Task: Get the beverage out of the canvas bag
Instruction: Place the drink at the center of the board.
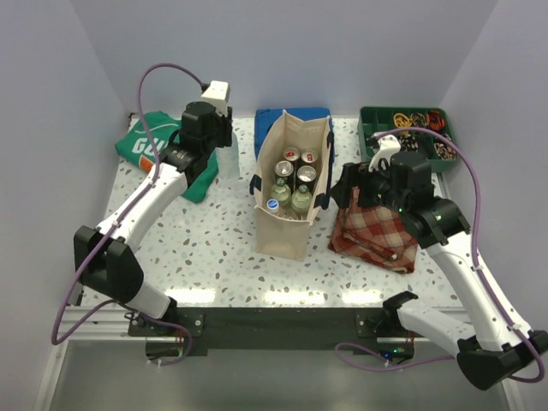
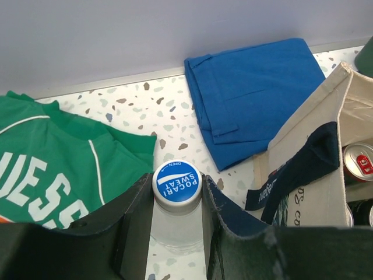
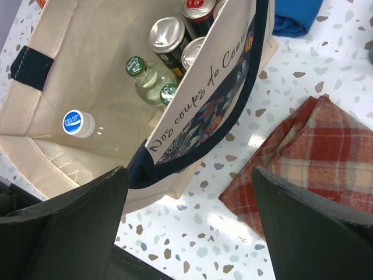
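Left claw clamped on an upright blue-capped bottle, outside the bag, between it and a green shirt on the bench. Right claw wide, empty, over the bag's handle, plaid cloth beside; cans stand inside.

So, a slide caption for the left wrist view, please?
Left gripper shut on a blue-capped bottle, outside the canvas bag, between green shirt and blue cloth.

bottle body hidden between fingers of left hand, green shirt cut off left, tray contents too small to tell
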`<act>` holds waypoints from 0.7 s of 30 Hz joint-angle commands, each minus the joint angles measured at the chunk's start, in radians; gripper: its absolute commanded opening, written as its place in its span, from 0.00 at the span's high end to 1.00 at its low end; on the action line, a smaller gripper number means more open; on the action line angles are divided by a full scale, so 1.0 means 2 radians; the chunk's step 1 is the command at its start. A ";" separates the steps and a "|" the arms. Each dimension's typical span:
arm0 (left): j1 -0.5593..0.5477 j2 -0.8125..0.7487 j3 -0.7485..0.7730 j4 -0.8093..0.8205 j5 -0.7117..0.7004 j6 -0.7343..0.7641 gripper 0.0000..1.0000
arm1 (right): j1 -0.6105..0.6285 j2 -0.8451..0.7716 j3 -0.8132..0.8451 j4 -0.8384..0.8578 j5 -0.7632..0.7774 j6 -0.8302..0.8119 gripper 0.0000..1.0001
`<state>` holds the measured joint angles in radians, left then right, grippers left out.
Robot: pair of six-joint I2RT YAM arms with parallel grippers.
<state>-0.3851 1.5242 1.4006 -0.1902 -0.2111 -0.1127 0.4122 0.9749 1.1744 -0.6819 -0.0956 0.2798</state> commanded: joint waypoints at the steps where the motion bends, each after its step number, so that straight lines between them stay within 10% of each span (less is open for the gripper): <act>1: 0.004 -0.006 0.005 0.159 0.010 -0.011 1.00 | 0.001 -0.007 0.006 0.003 0.008 -0.002 0.09; 21: 0.023 0.068 -0.015 0.248 -0.003 -0.002 1.00 | 0.000 -0.012 0.003 -0.012 0.029 -0.009 0.09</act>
<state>-0.3592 1.6829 1.3460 0.0681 -0.1951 -0.1200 0.4122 0.9653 1.1740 -0.6964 -0.0612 0.2714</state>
